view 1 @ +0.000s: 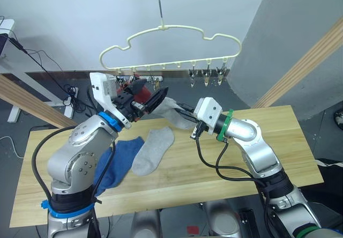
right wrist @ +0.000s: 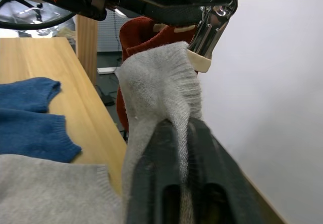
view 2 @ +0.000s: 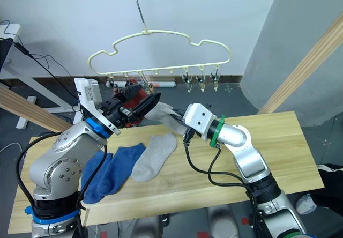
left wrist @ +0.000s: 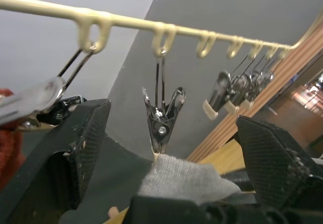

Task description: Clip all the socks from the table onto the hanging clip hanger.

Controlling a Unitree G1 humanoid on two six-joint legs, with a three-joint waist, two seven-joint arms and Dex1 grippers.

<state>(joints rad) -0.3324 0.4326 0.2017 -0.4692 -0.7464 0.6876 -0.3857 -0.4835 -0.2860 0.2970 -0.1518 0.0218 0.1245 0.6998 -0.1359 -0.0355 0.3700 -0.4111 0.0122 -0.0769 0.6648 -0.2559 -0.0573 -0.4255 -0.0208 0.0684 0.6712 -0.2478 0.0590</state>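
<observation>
Up under the clip hanger (view 1: 171,47), the right gripper (right wrist: 174,133) has its fingers pinched shut on a light grey sock (right wrist: 159,80), holding the cuff right at the mouth of a metal clip (left wrist: 161,118). The left gripper (left wrist: 166,148) sits around that clip with its fingers spread wide, one on each side, so I'd say it's just let go of it, and the clip is now shut on the cuff. To do this bit well, the left fingers probably had to press the clip open, the right one had to push the cuff edge well up between the clip's tips, and only then could the left let go. The sock's long axis slopes down from the cuff at the clip toward the right wrist, toe end trailing low over the table (view 1: 278,141). A rust-red sock (right wrist: 136,32) already hangs just beside it. Two blue socks (view 1: 115,163) and another grey sock (view 1: 153,151) lie flat on the table.
</observation>
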